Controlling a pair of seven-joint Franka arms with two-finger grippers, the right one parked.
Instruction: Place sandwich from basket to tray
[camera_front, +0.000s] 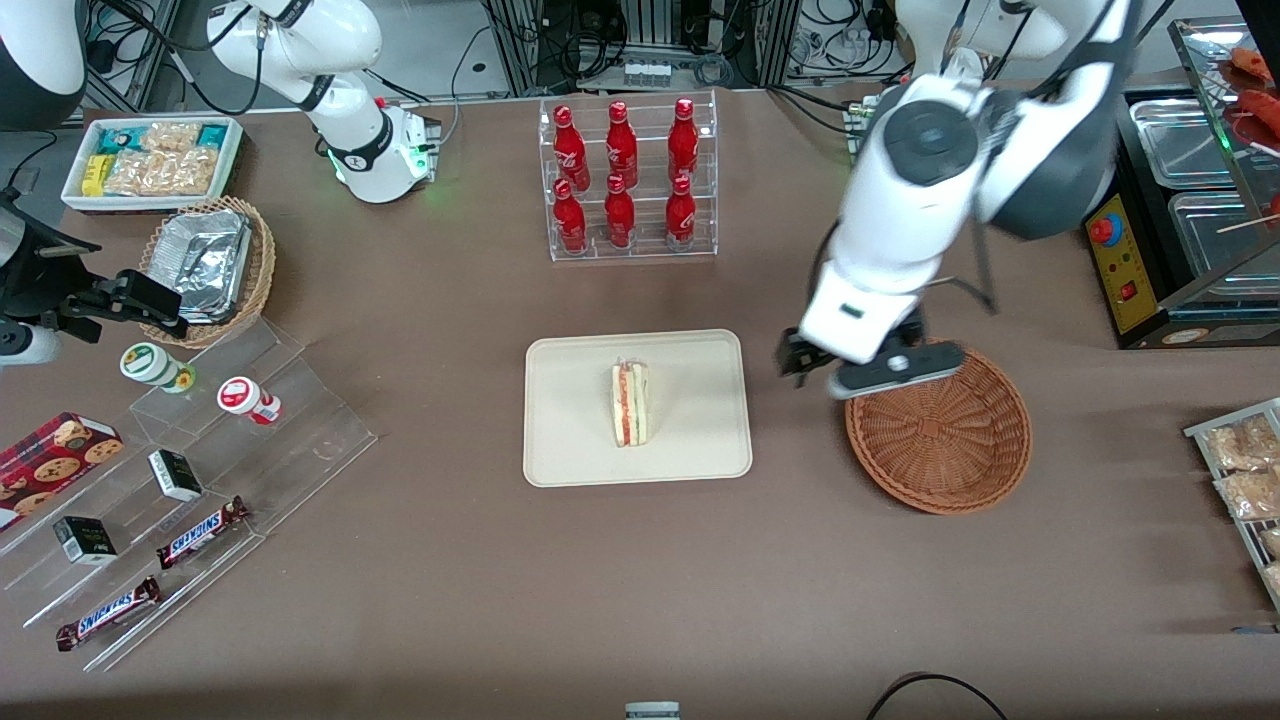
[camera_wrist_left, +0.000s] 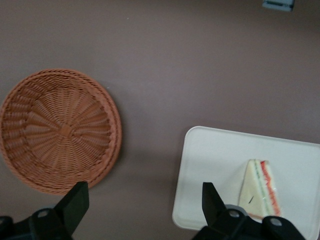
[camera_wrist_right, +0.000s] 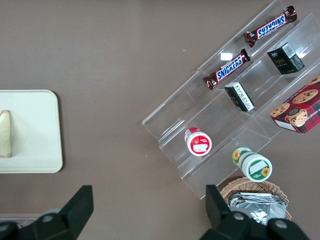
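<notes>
The sandwich (camera_front: 630, 403) lies on the cream tray (camera_front: 570, 440) in the middle of the table; it also shows in the left wrist view (camera_wrist_left: 260, 189) on the tray (camera_wrist_left: 215, 160). The reddish-brown wicker basket (camera_front: 945, 440) stands empty beside the tray, toward the working arm's end; it shows in the left wrist view too (camera_wrist_left: 59, 129). My left gripper (camera_front: 815, 365) hangs above the bare table between tray and basket, open and empty (camera_wrist_left: 145, 202).
A clear rack of red bottles (camera_front: 628, 180) stands farther from the front camera than the tray. A stepped acrylic stand with snack bars and cups (camera_front: 170, 500), a tan basket of foil trays (camera_front: 210, 265) and a white snack bin (camera_front: 150, 160) lie toward the parked arm's end.
</notes>
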